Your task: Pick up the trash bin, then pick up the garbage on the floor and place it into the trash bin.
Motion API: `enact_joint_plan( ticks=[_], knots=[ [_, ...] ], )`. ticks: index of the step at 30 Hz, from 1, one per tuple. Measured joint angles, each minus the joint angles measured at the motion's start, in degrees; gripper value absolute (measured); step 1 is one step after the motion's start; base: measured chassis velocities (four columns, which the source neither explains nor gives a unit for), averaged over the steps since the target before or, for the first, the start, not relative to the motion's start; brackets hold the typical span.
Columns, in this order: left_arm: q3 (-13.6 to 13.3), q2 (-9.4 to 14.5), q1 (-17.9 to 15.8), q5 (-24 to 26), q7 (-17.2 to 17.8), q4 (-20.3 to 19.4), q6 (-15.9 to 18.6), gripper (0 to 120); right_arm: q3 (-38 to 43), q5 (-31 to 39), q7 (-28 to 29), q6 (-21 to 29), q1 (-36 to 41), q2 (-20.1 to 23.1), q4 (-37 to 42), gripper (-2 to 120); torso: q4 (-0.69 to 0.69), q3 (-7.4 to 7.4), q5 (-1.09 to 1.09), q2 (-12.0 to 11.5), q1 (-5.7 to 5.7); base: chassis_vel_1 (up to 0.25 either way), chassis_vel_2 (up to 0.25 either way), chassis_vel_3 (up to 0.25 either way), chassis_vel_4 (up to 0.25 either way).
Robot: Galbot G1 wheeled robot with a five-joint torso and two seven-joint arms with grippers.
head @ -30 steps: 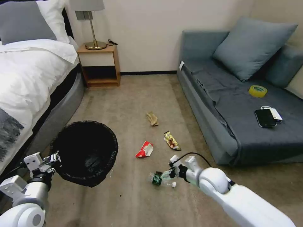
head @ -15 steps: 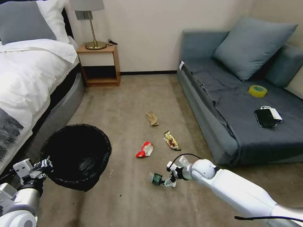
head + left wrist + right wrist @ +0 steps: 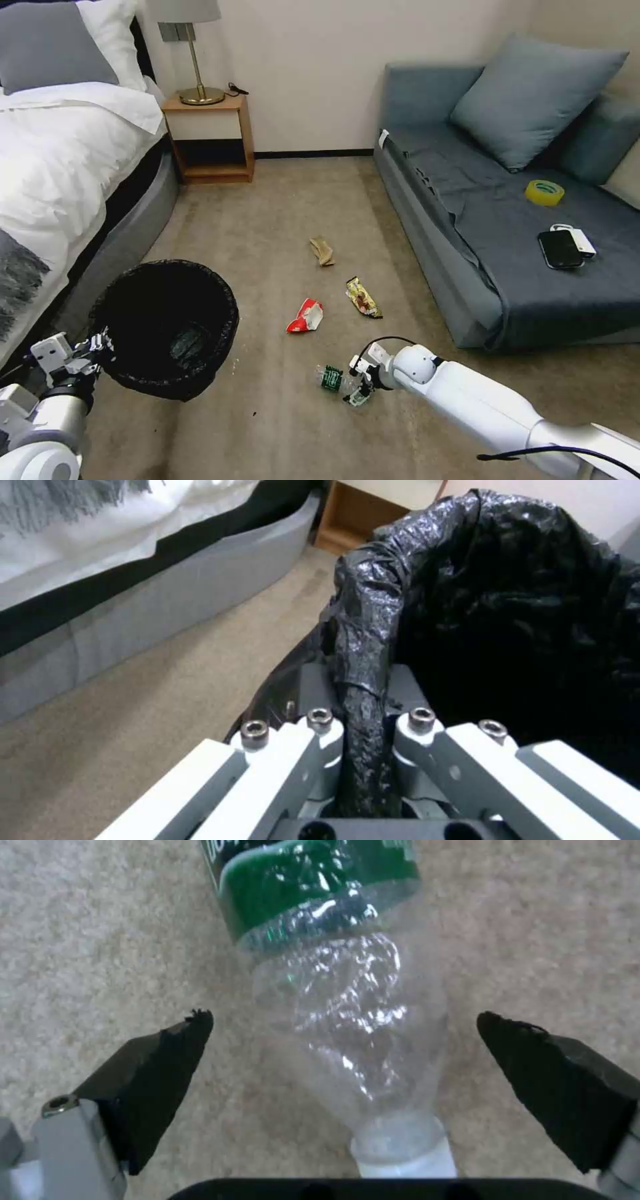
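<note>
The left gripper [image 3: 363, 730] pinches the trash bin [image 3: 167, 327] rim, holding it near left. The right gripper [image 3: 347, 1080], fingers spread, straddles the bottle [image 3: 333, 379] on the floor; no garbage is binned yet.

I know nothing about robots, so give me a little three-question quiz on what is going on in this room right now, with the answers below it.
1. True or false: the left gripper is clamped on the rim of the round trash bin lined with a crinkled black plastic bag.
2. Which litter piece lies between the open fingers of the right gripper? A) the red-white wrapper B) the clear plastic bottle with green label and white cap C) the crumpled tan paper
3. Fill in: the yellow tape roll lies on the grey ____.

Key: 1 true; 2 B; 3 sofa.
</note>
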State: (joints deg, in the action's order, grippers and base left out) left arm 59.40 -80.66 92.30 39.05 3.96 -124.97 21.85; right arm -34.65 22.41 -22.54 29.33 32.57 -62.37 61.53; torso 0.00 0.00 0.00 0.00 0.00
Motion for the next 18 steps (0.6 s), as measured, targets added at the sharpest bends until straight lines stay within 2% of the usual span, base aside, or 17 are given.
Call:
enact_joint_plan(
  ticks=[3,6,8,9,11,12,18],
  knots=[
    [0.0,0.1,-0.2,0.1,-0.1,0.4,0.0,4,0.7,-0.1,0.5,-0.2,0.4,-0.4,-0.2,87,0.0,0.0,0.0,0.0,0.0,0.0,0.0,0.0,0.0],
    [0.0,0.1,-0.3,0.1,-0.1,0.5,-0.1,4,1.1,0.0,0.7,-0.2,0.7,-0.2,-0.1,80,0.0,0.0,0.0,0.0,0.0,0.0,0.0,0.0,0.0],
    [-0.4,0.1,-0.4,0.0,-0.1,0.6,-0.1,4,1.5,0.0,0.8,-0.2,1.0,0.3,0.4,69,0.0,0.0,0.0,0.0,0.0,0.0,0.0,0.0,0.0],
    [-0.4,0.1,-0.4,0.0,-0.1,0.6,-0.1,4,1.5,0.0,0.8,-0.2,1.0,0.3,0.4,69,0.0,0.0,0.0,0.0,0.0,0.0,0.0,0.0,0.0],
    [-0.7,0.1,-0.5,0.0,-0.2,0.6,-0.1,4,1.7,-0.2,0.9,-0.2,1.3,0.8,0.7,57,0.0,0.0,0.0,0.0,0.0,0.0,0.0,0.0,0.0],
    [-0.7,0.1,-0.5,0.0,-0.2,0.6,-0.1,4,1.7,-0.2,0.9,-0.2,1.3,0.8,0.7,57,0.0,0.0,0.0,0.0,0.0,0.0,0.0,0.0,0.0],
    [-1.2,-0.1,-0.5,-0.3,-0.3,0.4,-0.1,4,2.9,-0.1,1.6,-0.3,1.7,1.4,1.7,34,0.0,0.0,0.0,0.0,0.0,0.0,0.0,0.0,0.0]
  ],
)
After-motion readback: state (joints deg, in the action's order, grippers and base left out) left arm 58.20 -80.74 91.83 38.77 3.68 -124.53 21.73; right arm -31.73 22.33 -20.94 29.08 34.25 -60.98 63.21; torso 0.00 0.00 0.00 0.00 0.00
